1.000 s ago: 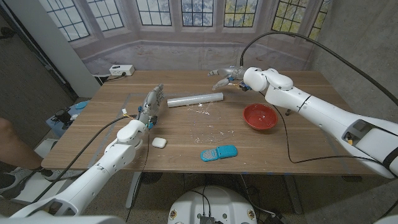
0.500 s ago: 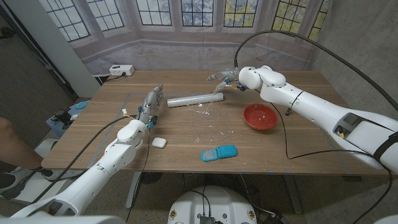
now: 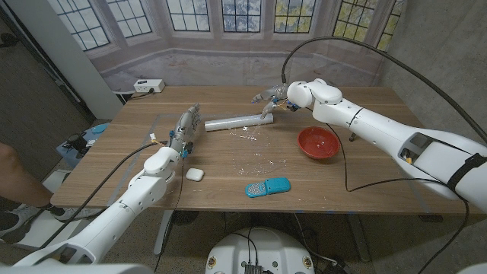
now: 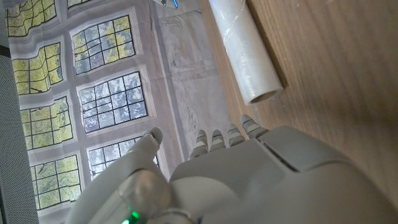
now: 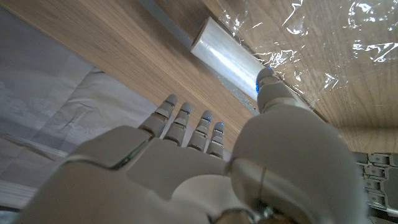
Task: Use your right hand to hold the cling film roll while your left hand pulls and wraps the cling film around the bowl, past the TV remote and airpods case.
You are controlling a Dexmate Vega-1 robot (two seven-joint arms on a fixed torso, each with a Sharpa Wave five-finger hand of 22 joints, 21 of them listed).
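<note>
The right hand (image 3: 272,97) has come down at the far side of the wooden bench (image 3: 380,164) over the last second and now hovers just above the near-right end of the long white cling film roll (image 3: 237,122), its fingers spread and gripping nothing. In the right wrist view the thumb tip sits over the roll (image 5: 227,59), but whether it touches the film cannot be told. A loose sheet of clear film (image 5: 311,43) lies crinkled on the wood beside the roll.

The left hand (image 3: 185,128) has not moved; it stands near the roll's other end, fingers extended and empty, with the roll's open tube end (image 4: 252,62) just ahead of its fingertips (image 4: 227,134).

The round red bowl (image 3: 319,142) rests apart from the roll toward the robot's right. The small white airpods case (image 3: 195,174) and the blue TV remote (image 3: 267,186) lie nearer the front edge.

Judged from this approach, the step in hand is securing the roll with the right hand; pulling and wrapping have not begun.
</note>
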